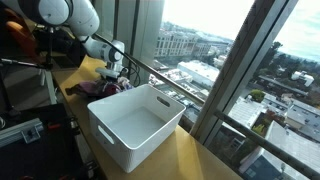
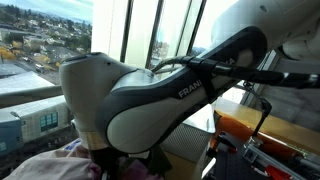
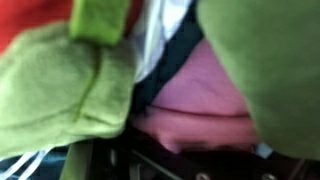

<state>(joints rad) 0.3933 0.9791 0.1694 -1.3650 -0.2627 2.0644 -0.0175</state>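
Right under the fingers [image 1: 112, 72] lies the clothes pile [image 1: 100, 89]; their grip cannot be told.

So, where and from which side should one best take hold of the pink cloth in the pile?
Probably from above, pinching a raised fold of the pink cloth. It lies crumpled and limp, with green cloth beside it, so it offers no firm edge. The gripper hangs close over it, beside the white bin.

There are one wooden table [image 1: 195, 158], one white bin [image 1: 135, 125], one heap of clothes [image 1: 100, 88], one robot arm [image 1: 72, 12] and one gripper [image 1: 113, 68], and the wrist view shows one pink cloth [image 3: 200, 95], one red cloth [image 3: 30, 15] and two green patches [image 3: 60, 85].
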